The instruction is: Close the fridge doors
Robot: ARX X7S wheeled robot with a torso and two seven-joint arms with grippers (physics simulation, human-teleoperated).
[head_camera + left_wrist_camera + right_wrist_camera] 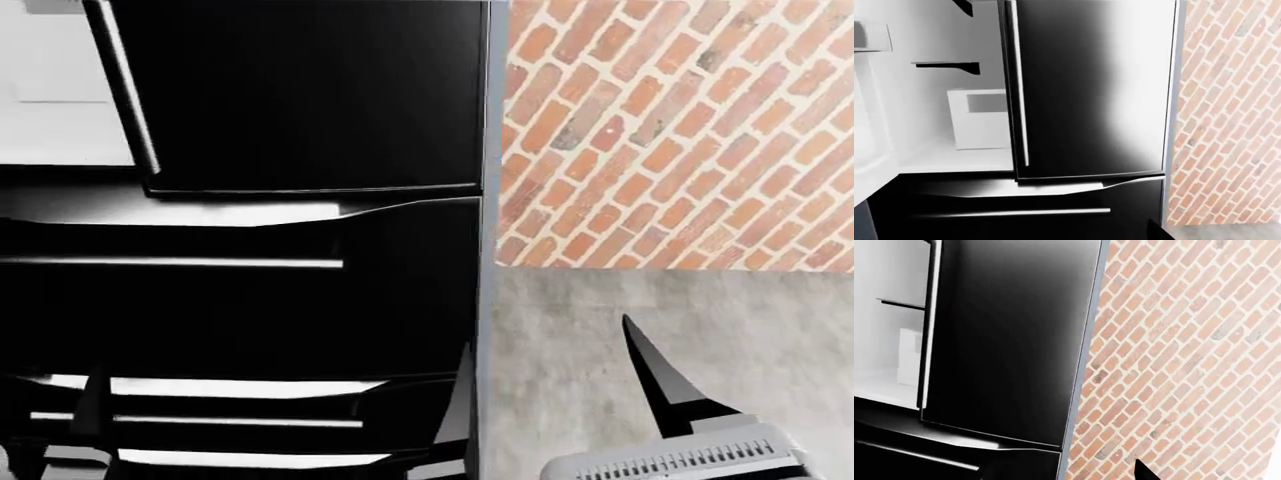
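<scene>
The right-hand fridge door is a tall glossy black panel that fills the middle of the left wrist view and lies flush with the fridge front, its long vertical bar handle along its left edge. It also shows in the head view and the right wrist view. To its left the white fridge interior is exposed, so that half stands open. A pale lining at the far edge of the left wrist view may belong to the other door, but it is cut off and I cannot tell for sure.

Inside sit a dark shelf bracket and a white box on the compartment floor. Below the door run the glossy black drawers with horizontal silver handles. Just beside the fridge on the right is a red brick wall, and a grey floor lies beneath it.

The right gripper appears low in the head view as two dark pointed fingers above a grey ribbed body, apart from the fridge, over the floor. Two fingers show, spread wide apart. A dark sliver at the edge of the left wrist view is too little to judge the left gripper by.
</scene>
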